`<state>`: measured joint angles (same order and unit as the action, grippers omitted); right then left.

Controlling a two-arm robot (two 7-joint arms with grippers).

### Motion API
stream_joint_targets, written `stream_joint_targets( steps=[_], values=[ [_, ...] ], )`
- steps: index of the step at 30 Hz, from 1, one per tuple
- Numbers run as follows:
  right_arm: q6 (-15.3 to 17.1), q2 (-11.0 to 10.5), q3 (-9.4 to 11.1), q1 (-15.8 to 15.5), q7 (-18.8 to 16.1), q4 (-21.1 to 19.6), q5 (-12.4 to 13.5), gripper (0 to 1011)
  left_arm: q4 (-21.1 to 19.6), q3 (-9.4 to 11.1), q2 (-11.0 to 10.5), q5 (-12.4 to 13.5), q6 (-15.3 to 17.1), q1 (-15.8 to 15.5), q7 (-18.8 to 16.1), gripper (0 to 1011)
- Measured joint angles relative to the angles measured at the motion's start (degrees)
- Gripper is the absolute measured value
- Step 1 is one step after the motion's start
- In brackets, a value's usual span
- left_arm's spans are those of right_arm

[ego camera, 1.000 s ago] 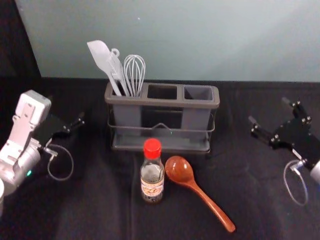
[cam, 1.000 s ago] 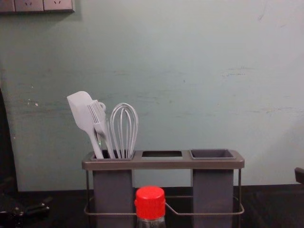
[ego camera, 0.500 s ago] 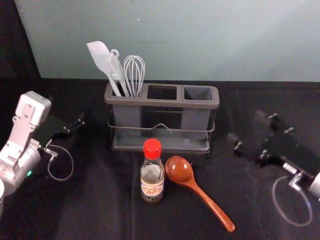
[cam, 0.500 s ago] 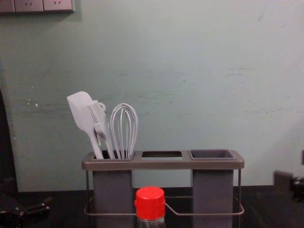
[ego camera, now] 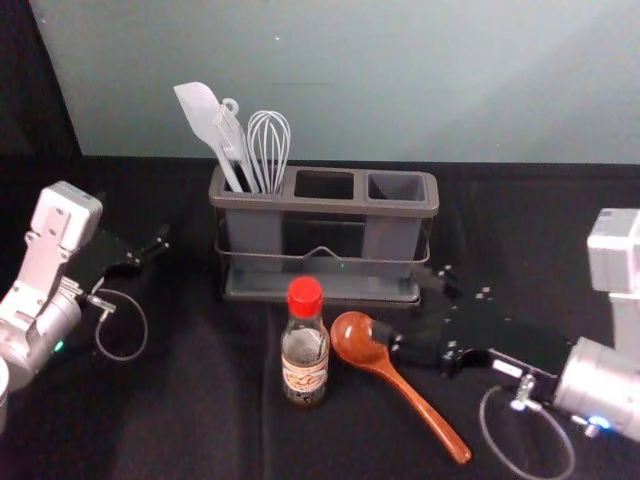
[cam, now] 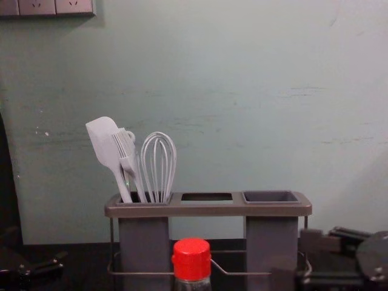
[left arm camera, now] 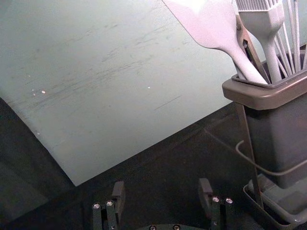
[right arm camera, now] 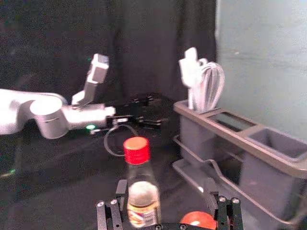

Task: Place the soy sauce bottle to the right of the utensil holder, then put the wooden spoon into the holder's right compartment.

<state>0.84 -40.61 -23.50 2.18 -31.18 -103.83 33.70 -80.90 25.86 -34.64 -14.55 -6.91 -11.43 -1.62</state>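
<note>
The red-capped soy sauce bottle (ego camera: 304, 352) stands upright in front of the utensil holder (ego camera: 324, 205). Beside it lies the wooden spoon (ego camera: 400, 384), bowl nearest the bottle. My right gripper (ego camera: 400, 305) is open over the spoon's bowl, to the bottle's right; in the right wrist view the bottle (right arm camera: 142, 187) shows beyond the open right gripper (right arm camera: 166, 188), near one finger. The holder's right compartment (cam: 270, 197) has nothing in it. My left gripper (ego camera: 150, 250) is parked at the left; in the left wrist view the left gripper (left arm camera: 162, 190) is open and holds nothing.
A spatula (ego camera: 208, 125), a brush and a whisk (ego camera: 269, 150) stand in the holder's left compartment. Behind the holder rises a pale wall (cam: 242, 91). The holder's wire rail (ego camera: 322, 256) runs along its front, close to the right gripper.
My right gripper has moved left across the table, from the right side to above the spoon, close to the bottle. The left arm, bottle, spoon and holder have stayed put.
</note>
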Motion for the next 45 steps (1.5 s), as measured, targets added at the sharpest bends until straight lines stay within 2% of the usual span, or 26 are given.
stream_joint_targets(
  steps=[11,19,28,34,45],
  values=[
    [1.16,1.87,-5.09,4.35,-4.94,1.68,-2.62,1000,0.0,0.0,0.0,0.0,0.0,0.0,0.0,1005],
    [0.23,3.14,-7.18,6.72,-6.21,2.95,-4.14,1000,0.0,0.0,0.0,0.0,0.0,0.0,0.0,1005],
    [-0.33,5.16,-8.44,9.12,-6.84,5.43,-4.48,1000,0.0,0.0,0.0,0.0,0.0,0.0,0.0,1005],
    [-0.4,7.66,-9.78,11.8,-7.22,8.54,-4.54,1000,0.0,0.0,0.0,0.0,0.0,0.0,0.0,1005],
    [-1.3,10.56,-11.49,14.63,-7.3,12.31,-5.6,1000,0.0,0.0,0.0,0.0,0.0,0.0,0.0,1005]
  ],
)
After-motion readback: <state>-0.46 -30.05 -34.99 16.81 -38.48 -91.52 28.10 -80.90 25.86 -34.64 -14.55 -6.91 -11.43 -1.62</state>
